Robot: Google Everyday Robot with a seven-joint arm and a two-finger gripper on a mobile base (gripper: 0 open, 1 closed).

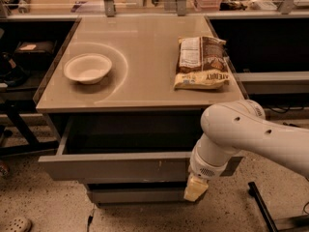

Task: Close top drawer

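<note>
The top drawer [116,167] is a wide, shallow grey metal drawer with a flat front panel. It stands pulled out from under the tabletop, and its dark inside shows. My white arm comes in from the right and hangs in front of the drawer's right end. My gripper [195,190] is the pale tip at the arm's lower end, just below the front panel's lower edge.
A white bowl [88,68] sits on the left of the beige tabletop [145,47] and a snack bag [201,63] on the right. A lower drawer front [135,195] shows beneath. Dark shelving flanks the table on both sides. A black leg [260,209] stands at lower right.
</note>
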